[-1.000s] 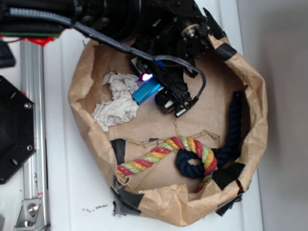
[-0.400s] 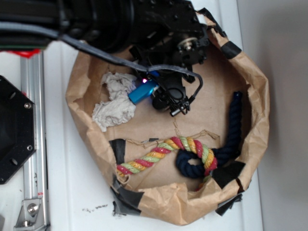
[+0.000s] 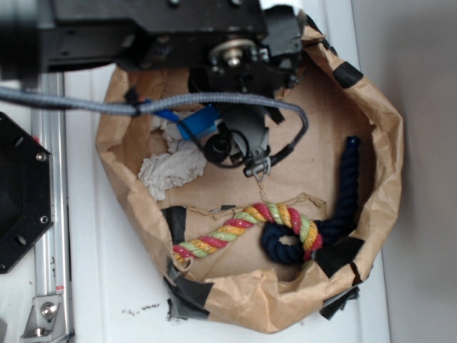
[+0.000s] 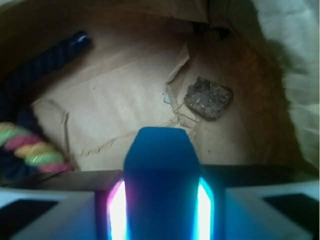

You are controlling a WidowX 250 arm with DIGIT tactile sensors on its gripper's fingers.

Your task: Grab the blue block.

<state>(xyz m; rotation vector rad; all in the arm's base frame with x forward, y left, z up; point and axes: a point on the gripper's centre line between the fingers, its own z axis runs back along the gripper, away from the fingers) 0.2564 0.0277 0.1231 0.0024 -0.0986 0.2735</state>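
The blue block (image 3: pixel 203 121) is a sky-blue bar gripped in my gripper (image 3: pixel 208 128), above the upper left of the brown paper nest (image 3: pixel 378 179) and next to the white cloth (image 3: pixel 171 168). The arm hides part of the block. In the wrist view the blue block (image 4: pixel 161 165) stands between my two lit fingers (image 4: pixel 118 210), and the gripper (image 4: pixel 161 205) is shut on it, above the paper floor.
A multicoloured rope (image 3: pixel 250 225) and a dark navy rope (image 3: pixel 335 207) lie at the nest's front and right. A dark rough lump (image 4: pixel 209 97) lies on the paper ahead. An aluminium rail (image 3: pixel 50 214) and a black plate (image 3: pixel 18 193) stand at the left.
The arm has lifted toward the camera and covers more of the nest. The blue block has gone with it, up and slightly left, still gripped.
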